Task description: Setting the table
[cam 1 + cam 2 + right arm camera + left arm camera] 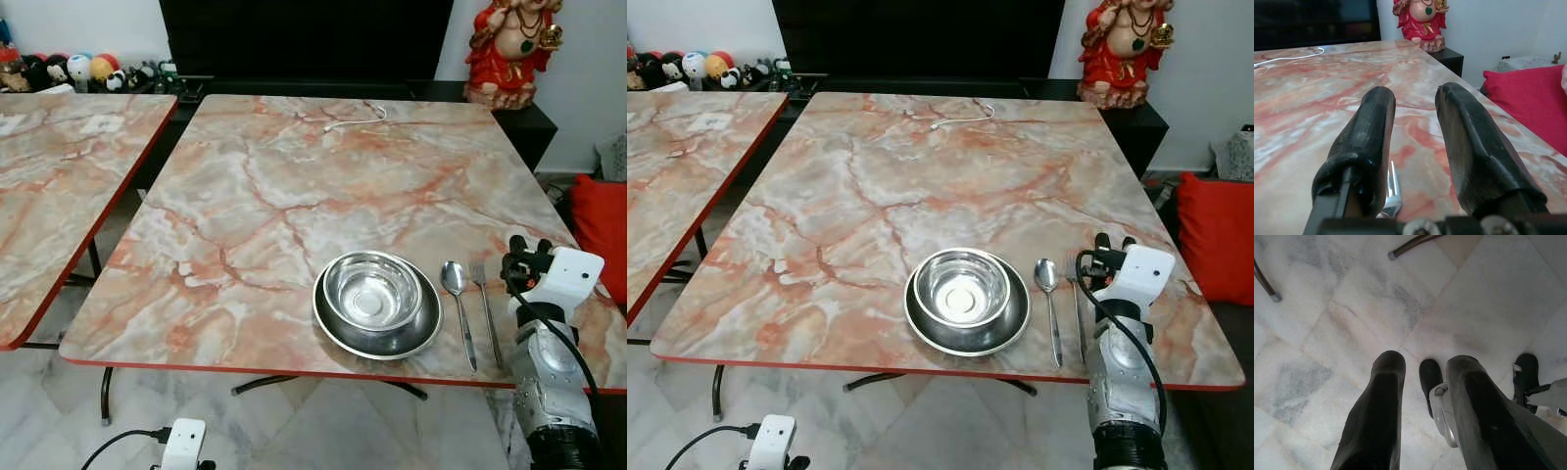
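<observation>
Marble-patterned surface [294, 196] with a red edge takes up most of the head views, and a second one of the same pattern [49, 166] stands apart on the robot's left. Behind them runs a dark low cabinet [304, 39], with a red seated figurine [511, 49] on its right end and a row of small toys [78, 70] at its left. A red cushion [600, 230] lies past the right edge of the surface. Near the front edge sits a steel plate [378, 328] with a steel bowl [372, 291] nested upright in it. Just beside the plate, on the right, lies a spoon [457, 294], and just beside that a fork [482, 289], both pointing away from the robot and lying parallel, close but not touching. A white cable [355, 119] curls at the far side. The right gripper [1413, 105] hovers low over the front right corner, its jaws parted by a moderate gap and holding nothing; the fork's tines [1392, 193] lie just below and behind the fingertips, under the left finger in the wrist view, though whether that finger touches the fork is hard to tell. The left gripper [1422, 364] hangs below the surface over the pale marble floor [1352, 308], its jaws narrowly parted and empty, with table feet [1393, 255] ahead of them.
</observation>
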You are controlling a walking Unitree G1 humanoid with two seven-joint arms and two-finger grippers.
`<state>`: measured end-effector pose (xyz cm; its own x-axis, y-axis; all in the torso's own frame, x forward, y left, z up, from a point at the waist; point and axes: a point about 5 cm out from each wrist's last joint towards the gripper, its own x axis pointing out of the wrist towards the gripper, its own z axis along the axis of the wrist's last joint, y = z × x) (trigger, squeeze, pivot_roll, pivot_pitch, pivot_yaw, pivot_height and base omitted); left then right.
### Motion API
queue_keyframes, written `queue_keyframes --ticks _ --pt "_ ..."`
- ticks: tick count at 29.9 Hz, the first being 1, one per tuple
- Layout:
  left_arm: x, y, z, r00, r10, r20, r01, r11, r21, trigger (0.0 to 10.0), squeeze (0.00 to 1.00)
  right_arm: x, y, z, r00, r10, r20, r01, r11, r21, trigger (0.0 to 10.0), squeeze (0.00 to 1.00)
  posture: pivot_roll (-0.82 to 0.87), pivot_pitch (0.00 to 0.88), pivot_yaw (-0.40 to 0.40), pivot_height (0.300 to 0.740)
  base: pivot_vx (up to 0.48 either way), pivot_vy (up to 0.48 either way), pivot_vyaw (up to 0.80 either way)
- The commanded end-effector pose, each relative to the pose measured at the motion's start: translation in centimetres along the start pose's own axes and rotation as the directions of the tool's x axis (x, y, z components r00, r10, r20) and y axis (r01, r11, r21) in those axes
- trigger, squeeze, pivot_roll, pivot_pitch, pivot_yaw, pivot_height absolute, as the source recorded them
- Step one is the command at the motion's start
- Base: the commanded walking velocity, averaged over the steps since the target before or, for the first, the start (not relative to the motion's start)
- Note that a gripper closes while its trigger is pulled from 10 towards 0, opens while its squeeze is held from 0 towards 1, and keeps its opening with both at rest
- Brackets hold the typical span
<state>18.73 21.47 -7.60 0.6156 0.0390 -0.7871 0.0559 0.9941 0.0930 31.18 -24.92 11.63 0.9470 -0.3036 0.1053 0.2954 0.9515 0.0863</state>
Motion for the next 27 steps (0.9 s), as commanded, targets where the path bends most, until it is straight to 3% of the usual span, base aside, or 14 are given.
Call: queue_keyframes --ticks 1,7,10,14,21,27 --pt "0.0 0.3 -0.3 1.0 0.009 -0.025 -0.01 1.0 -0.015 10.0 0.0 0.3 0.3 0.9 0.999 0.008 0.043 -0.009 1.0 0.011 10.0 0.0 0.08 0.011 -0.026 0.74 0.0 0.48 0.0" --pt "-0.2 1.5 0.0 1.0 0.015 -0.021 -0.015 1.0 -0.01 10.0 0.0 0.3 0.4 1.0 0.999 0.012 0.053 -0.012 1.0 0.013 10.0 0.0 0.08 0.005 -0.024 0.74 0.0 0.48 0.0" --pt "-0.8 4.0 -0.3 0.999 0.033 -0.028 -0.033 0.999 -0.011 10.0 0.0 0.2 0.6 0.8 0.999 0.012 0.048 -0.013 1.0 0.01 10.0 0.0 0.08 0.0 -0.021 0.74 0.0 0.48 0.0" --pt "-1.2 5.2 -0.9 0.998 0.048 -0.042 -0.049 0.999 -0.01 10.0 0.0 0.1 0.8 0.7 0.999 0.015 0.047 -0.015 1.0 0.004 10.0 0.0 0.08 0.0 -0.018 0.74 0.0 0.48 0.0" --pt "-1.5 5.4 -1.7 0.996 0.056 -0.064 -0.057 0.998 -0.005 10.0 0.0 0.0 0.9 0.6 0.998 0.015 0.057 -0.016 1.0 0.01 10.0 0.0 0.09 0.0 -0.013 0.74 0.0 0.48 0.0" --pt "-1.1 4.0 -1.8 0.997 0.04 -0.071 -0.04 0.999 -0.002 10.0 0.0 0.0 1.0 0.7 0.998 0.014 0.06 -0.014 1.0 0.006 10.0 0.0 0.09 0.0 -0.013 0.74 0.0 0.48 0.0"
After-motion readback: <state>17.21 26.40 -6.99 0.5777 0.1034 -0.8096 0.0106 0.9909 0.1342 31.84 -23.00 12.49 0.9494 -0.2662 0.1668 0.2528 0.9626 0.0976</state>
